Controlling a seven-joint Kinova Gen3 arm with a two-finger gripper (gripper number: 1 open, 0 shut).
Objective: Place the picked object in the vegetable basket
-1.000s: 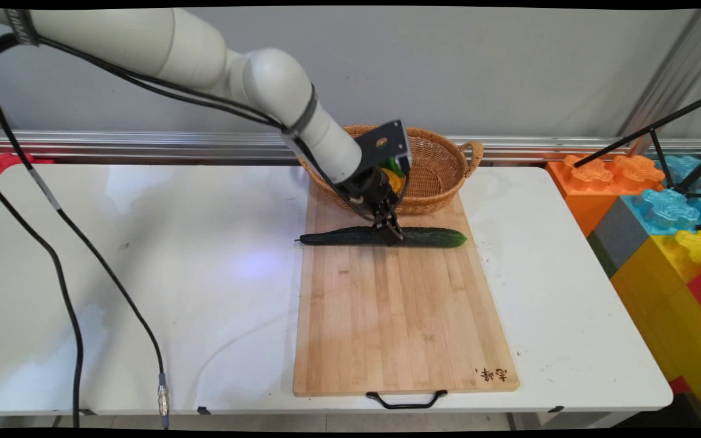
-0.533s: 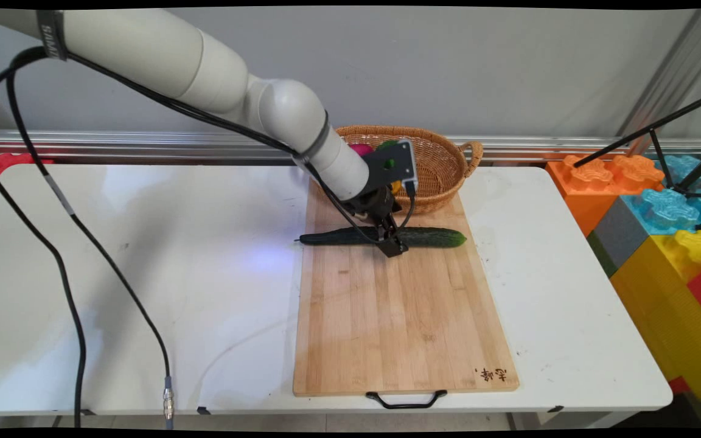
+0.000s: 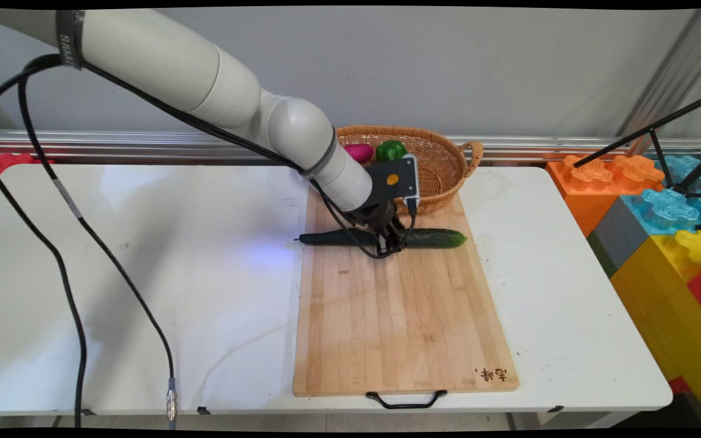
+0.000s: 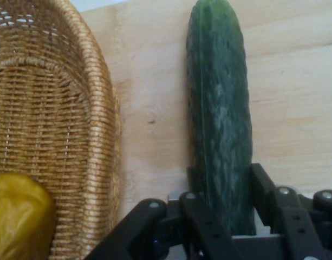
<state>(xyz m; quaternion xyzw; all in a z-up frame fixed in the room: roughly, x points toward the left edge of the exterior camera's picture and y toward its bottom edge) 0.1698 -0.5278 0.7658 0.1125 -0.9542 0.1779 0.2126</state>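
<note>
**Gripper clamped around a cucumber on the cutting board**

The white table point(image 3: 143, 274) carried a bamboo cutting board point(image 3: 399, 316) with a black handle point(image 3: 406, 399) at its near edge and small burnt-in characters point(image 3: 490, 373) at its near right corner, too small to read. A wicker basket point(image 3: 442, 164) stood at the board's far end, holding a pink item point(image 3: 359, 152), a green pepper point(image 3: 390, 149) and a yellow item point(image 4: 19, 216). The cucumber point(image 3: 435, 238) lay across the far part of the board, near the basket, its long axis running left to right, its left tip just past the board's edge. It was dark green, long and bumpy. The gripper point(image 3: 387, 243) had its fingers point(image 4: 263, 187) closed against the cucumber's sides
</note>
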